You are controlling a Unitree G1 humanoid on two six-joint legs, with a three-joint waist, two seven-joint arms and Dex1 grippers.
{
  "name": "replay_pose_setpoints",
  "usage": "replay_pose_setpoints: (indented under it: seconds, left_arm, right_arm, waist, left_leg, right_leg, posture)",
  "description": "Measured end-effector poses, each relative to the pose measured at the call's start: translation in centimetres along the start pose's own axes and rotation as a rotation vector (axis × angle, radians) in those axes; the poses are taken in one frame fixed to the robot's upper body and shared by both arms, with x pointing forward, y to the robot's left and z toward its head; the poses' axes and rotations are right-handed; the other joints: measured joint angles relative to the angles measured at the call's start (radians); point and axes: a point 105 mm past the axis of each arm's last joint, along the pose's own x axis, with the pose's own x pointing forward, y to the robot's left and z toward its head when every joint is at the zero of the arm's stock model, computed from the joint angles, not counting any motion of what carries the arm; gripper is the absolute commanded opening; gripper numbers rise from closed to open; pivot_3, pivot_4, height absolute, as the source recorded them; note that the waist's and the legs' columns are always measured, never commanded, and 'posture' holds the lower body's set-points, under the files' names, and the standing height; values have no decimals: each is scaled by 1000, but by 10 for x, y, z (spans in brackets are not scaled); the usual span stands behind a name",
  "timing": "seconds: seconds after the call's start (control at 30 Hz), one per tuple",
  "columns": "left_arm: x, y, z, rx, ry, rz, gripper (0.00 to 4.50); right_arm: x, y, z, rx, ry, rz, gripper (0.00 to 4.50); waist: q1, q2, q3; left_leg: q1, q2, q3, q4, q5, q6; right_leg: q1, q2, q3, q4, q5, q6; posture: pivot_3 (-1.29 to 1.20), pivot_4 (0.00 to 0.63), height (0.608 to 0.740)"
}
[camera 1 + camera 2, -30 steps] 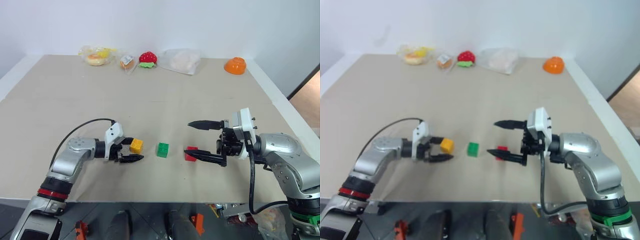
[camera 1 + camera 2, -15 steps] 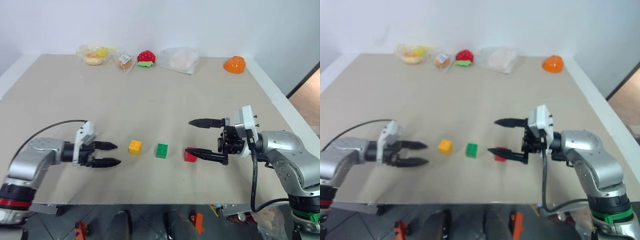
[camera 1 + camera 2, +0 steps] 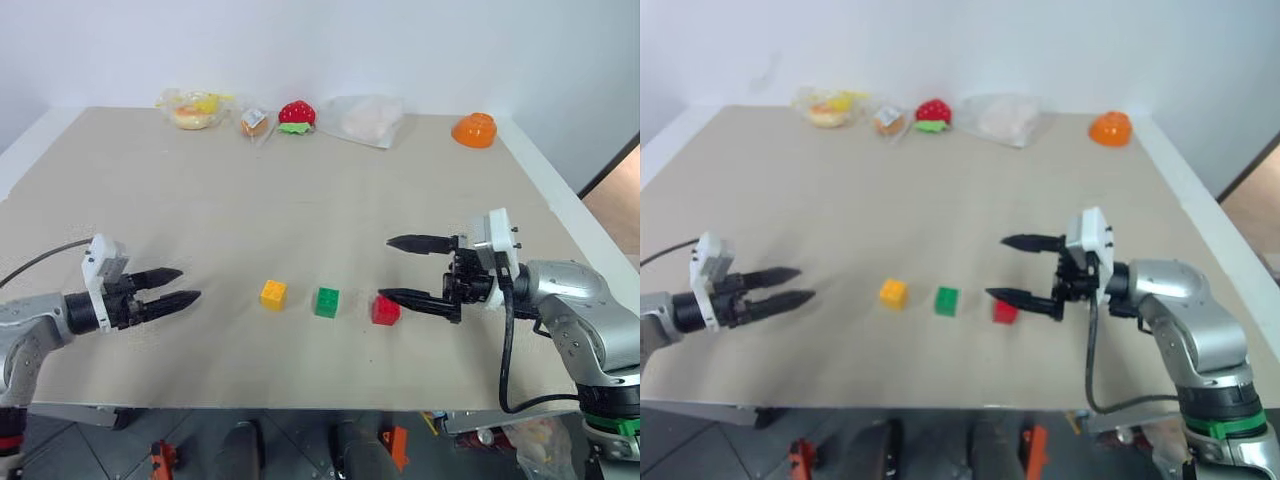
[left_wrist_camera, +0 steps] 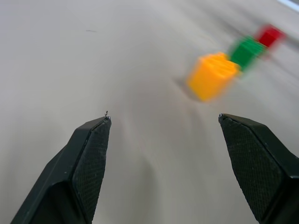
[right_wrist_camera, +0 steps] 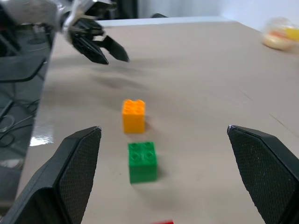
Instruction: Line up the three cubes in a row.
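Three studded cubes lie in a row near the table's front: yellow-orange [image 3: 272, 293], green [image 3: 326, 301] and red [image 3: 385, 310]. My left gripper [image 3: 188, 284] hovers open and empty well to the left of the yellow-orange cube, pointing toward it. The left wrist view shows the yellow-orange cube [image 4: 212, 75] ahead of the open fingers, with the green cube [image 4: 246, 50] and the red cube [image 4: 270, 34] behind it. On the right, my right gripper [image 3: 386, 268] is wide open, its lower finger just beside the red cube, holding nothing.
Along the far edge sit bagged food toys [image 3: 190, 110], a red strawberry toy [image 3: 296, 115], a clear plastic bag [image 3: 365, 118] and an orange bowl [image 3: 473, 130]. The table's front edge [image 3: 300, 405] runs just below the cubes.
My left gripper, which stood around the yellow-orange cube, has drawn back to the left, leaving the cube on the table. The right gripper eased slightly to the right, uncovering the red cube.
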Motion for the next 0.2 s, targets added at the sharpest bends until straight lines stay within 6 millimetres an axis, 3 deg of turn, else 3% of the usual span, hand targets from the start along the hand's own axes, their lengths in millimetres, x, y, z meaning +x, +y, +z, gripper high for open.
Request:
replay_pose_setpoints:
  seconds: [0.2]
  left_arm:
    - [0, -7, -8, -58, -72, 45, 3818]
  right_arm:
    - [-24, -8, -20, 73, 25, -160, 4500]
  waist:
    - [-1, 0, 0]
  left_leg:
    - [1, 0, 0, 0, 0, 0]
  right_leg:
    - [0, 1, 0, 0, 0, 0]
  posture:
    - [0, 150, 740]
